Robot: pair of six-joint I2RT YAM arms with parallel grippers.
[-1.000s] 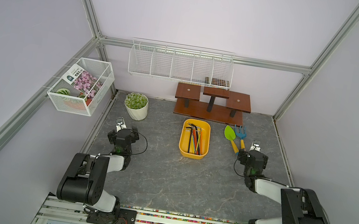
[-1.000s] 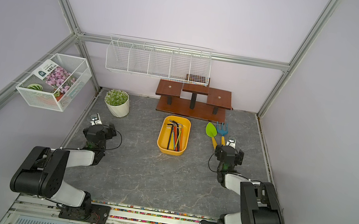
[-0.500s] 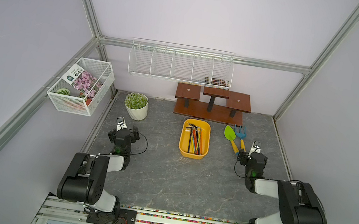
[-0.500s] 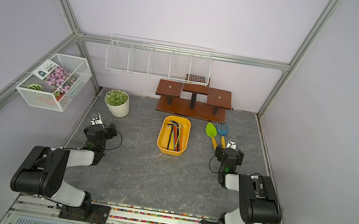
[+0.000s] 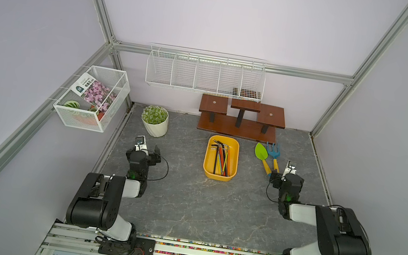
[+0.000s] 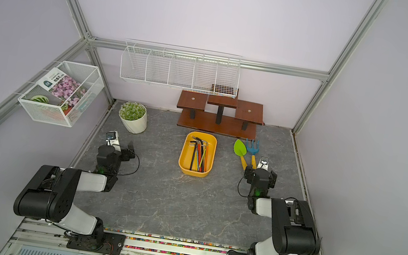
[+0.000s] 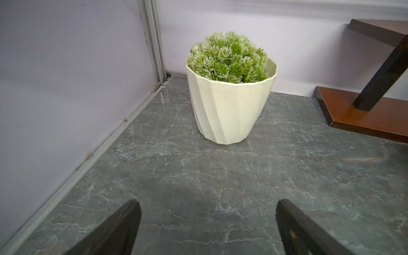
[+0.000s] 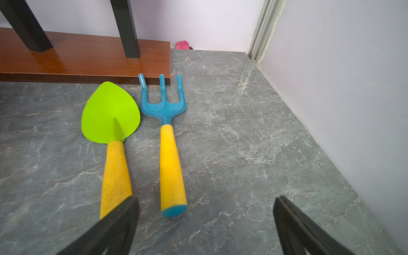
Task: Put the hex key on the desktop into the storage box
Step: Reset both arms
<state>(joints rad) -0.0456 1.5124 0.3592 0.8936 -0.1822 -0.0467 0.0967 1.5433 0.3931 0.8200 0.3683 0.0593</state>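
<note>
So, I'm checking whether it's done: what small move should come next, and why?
Probably none but parking: the hex keys lie inside the storage box, no hex key shows on the desktop, and the left gripper and right gripper are open, empty.

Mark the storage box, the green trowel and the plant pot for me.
storage box [image 5: 218,177], in a top view, on its near yellow wall.
green trowel [image 8: 110,112], right wrist view, on the blade.
plant pot [image 7: 229,110], left wrist view, on the cream side wall.

Top views overlook desktop [image 5: 185,200] (wrist views skim it).
</note>
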